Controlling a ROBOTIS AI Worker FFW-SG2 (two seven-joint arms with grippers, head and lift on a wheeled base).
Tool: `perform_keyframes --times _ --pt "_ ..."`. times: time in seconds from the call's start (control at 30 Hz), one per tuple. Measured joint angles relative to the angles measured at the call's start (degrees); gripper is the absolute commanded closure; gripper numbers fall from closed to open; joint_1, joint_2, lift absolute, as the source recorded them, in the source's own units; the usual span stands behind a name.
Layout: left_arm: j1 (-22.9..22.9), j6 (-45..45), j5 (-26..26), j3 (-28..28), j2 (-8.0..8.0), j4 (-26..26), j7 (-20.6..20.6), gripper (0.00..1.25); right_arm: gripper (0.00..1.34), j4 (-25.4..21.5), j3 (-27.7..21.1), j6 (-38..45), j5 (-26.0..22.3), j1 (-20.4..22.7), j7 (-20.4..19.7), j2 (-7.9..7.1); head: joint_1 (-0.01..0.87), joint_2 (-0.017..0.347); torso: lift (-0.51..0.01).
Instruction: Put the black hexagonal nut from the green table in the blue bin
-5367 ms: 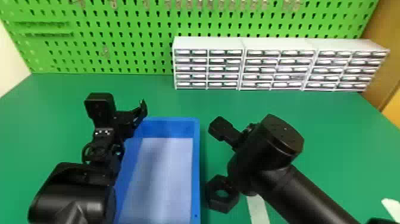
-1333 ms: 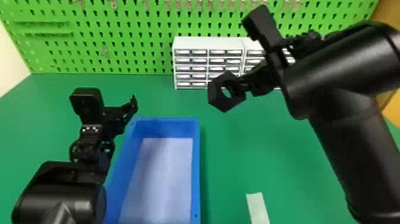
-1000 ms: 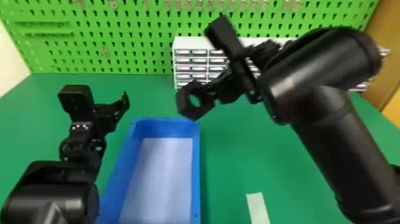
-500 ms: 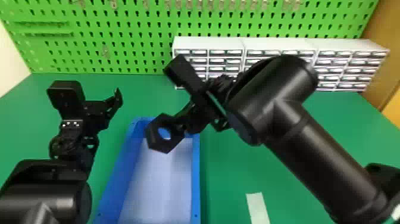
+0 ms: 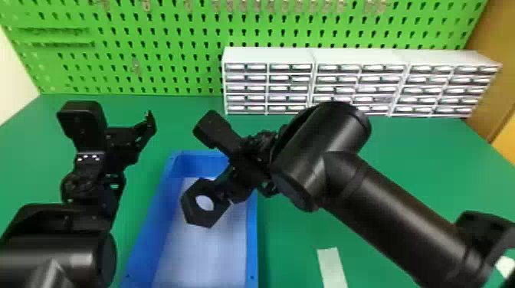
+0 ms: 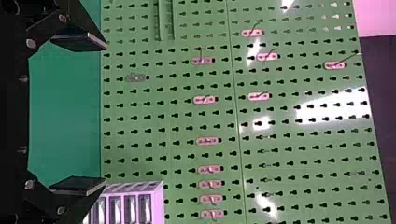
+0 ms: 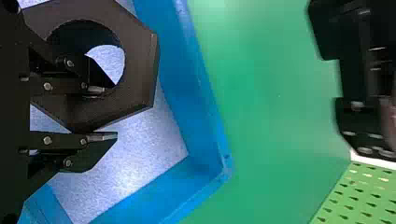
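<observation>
In the head view my right gripper (image 5: pixel 229 189) holds the black hexagonal nut (image 5: pixel 191 208) above the inside of the blue bin (image 5: pixel 252 245). In the right wrist view, the gripper (image 7: pixel 103 113) is shut on one side of the nut (image 7: pixel 140 70), one finger through its hole and the other against its outer edge; the bin's rim (image 7: pixel 212 107) is behind. My left gripper (image 5: pixel 147 128) is left of the bin, above the table. The left wrist view has this gripper (image 6: pixel 92 114) open, nothing between its fingers.
White drawer cabinets (image 5: pixel 268 55) line the back of the green table (image 5: pixel 402 172), before a green pegboard (image 5: pixel 172 46). A pale strip (image 5: pixel 331 266) lies right of the bin. The left arm (image 7: pixel 364 79) is close by in the right wrist view.
The right arm has carried the nut left, from the table right of the bin to over its inside. The left arm has shifted a little left.
</observation>
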Motion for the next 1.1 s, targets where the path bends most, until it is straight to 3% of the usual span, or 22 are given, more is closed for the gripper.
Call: perform_keyframes --times 0.4,0.87,1.1 --pt "-0.1 0.0 0.0 0.0 0.00 0.0 -0.1 0.25 1.01 3.7 4.1 -1.7 -3.9 -0.6 -4.2 -0.03 0.686 0.051 -0.096" --pt "-0.1 0.1 -0.1 -0.1 0.00 0.0 -0.1 0.25 1.01 4.6 5.2 -2.0 -4.8 -0.7 -5.2 -0.05 0.686 0.051 -0.096" --pt "-0.1 0.1 -0.2 -0.1 0.00 0.0 -0.1 0.25 0.72 4.6 5.3 -2.0 -4.8 -0.7 -5.4 -0.07 0.686 0.051 -0.096"
